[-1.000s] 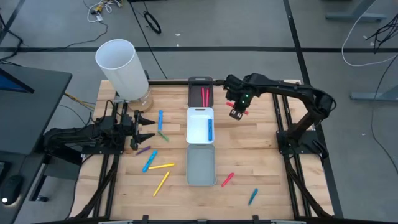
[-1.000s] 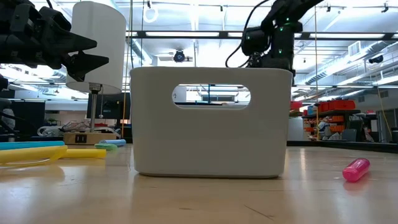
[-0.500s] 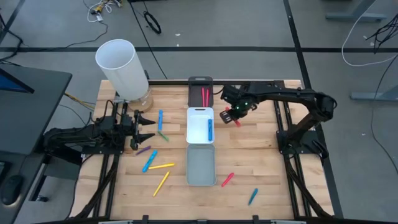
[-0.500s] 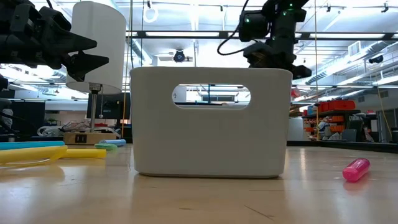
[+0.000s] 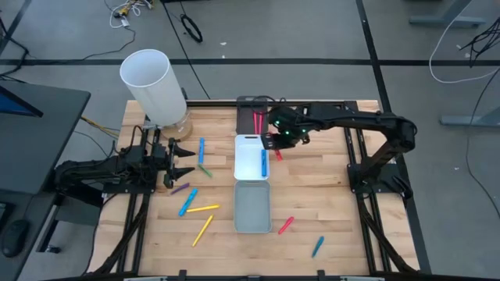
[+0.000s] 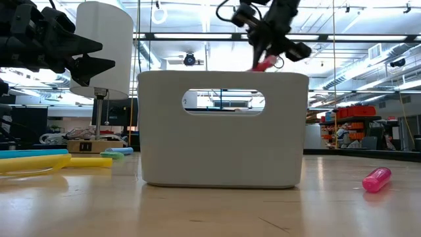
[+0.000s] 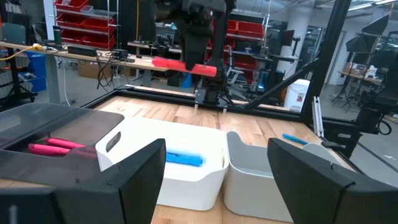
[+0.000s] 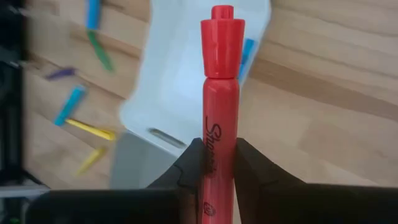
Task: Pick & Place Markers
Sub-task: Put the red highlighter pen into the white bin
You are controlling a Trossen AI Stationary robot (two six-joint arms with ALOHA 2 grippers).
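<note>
My right gripper [image 5: 274, 146] is shut on a red marker [image 8: 221, 93] and hangs above the right rim of the white tray [image 5: 245, 173]. The marker also shows in the left wrist view [image 7: 183, 66], lying level, and in the low view [image 6: 264, 64]. A blue marker [image 5: 264, 162] lies in the white tray, and two pink markers [image 5: 257, 121] lie in the black tray [image 5: 251, 101]. Loose markers lie on the table, among them a blue one [image 5: 201, 148], a yellow one [image 5: 201, 208] and a red one [image 5: 286, 225]. My left gripper [image 5: 186, 160] waits open at the table's left side. My right gripper pinches the red marker's printed barrel [image 8: 219, 140] between its two fingers [image 8: 192, 163]. It comes from above, slanting down, with the fingers across the marker. The capped end [image 8: 222, 28] sticks out to one side. The marker is lifted clear of the table and trays.
A grey tray [image 5: 251, 207] stands nearer than the white one. A tall white cylinder [image 5: 152, 82] stands at the far left corner. Bare wood lies to the right of the trays.
My right gripper has carried the red marker toward the table's left, from right of the trays to the white tray's right rim. It has risen and rolled its wrist, and the marker has turned about with it. The fingers have stayed shut.
</note>
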